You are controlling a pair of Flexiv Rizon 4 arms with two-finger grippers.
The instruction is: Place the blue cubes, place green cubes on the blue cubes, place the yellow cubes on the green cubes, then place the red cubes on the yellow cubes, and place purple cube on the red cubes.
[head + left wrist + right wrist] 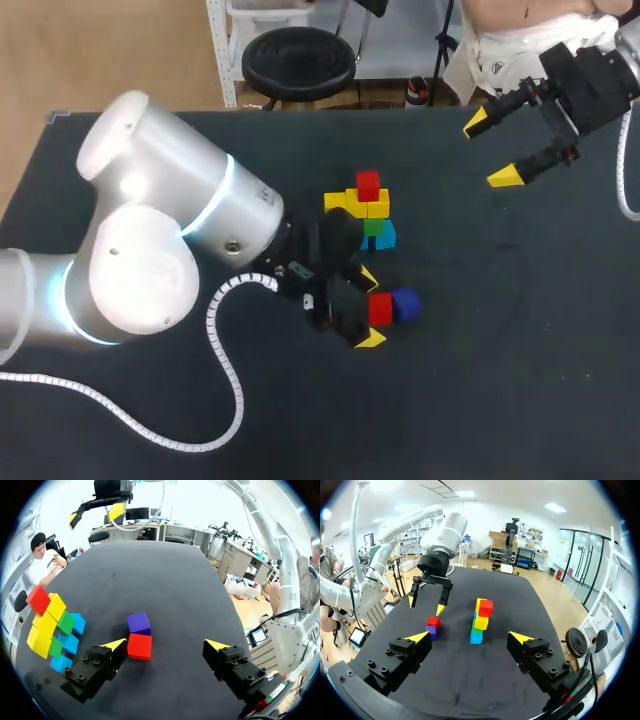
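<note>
A cube tower (pixel 366 212) stands mid-table with blue cubes (pixel 70 642) at the base, then green (pixel 65 622), then yellow (pixel 50 622), and one red cube (pixel 368 185) on top. A loose red cube (pixel 380 309) lies in front of it, touching a purple cube (pixel 405 304). My left gripper (pixel 369 308) is low over the table and open. The loose red cube (pixel 139 646) sits between its fingers, close to one tip, with the purple cube (pixel 138 623) just ahead. My right gripper (pixel 490 150) hangs open and empty high at the back right, facing the tower (pixel 481 621).
The left arm's white coiled cable (pixel 230 390) trails over the black table (pixel 520 350) at the front left. Open tabletop lies to the right of the cubes and along the front.
</note>
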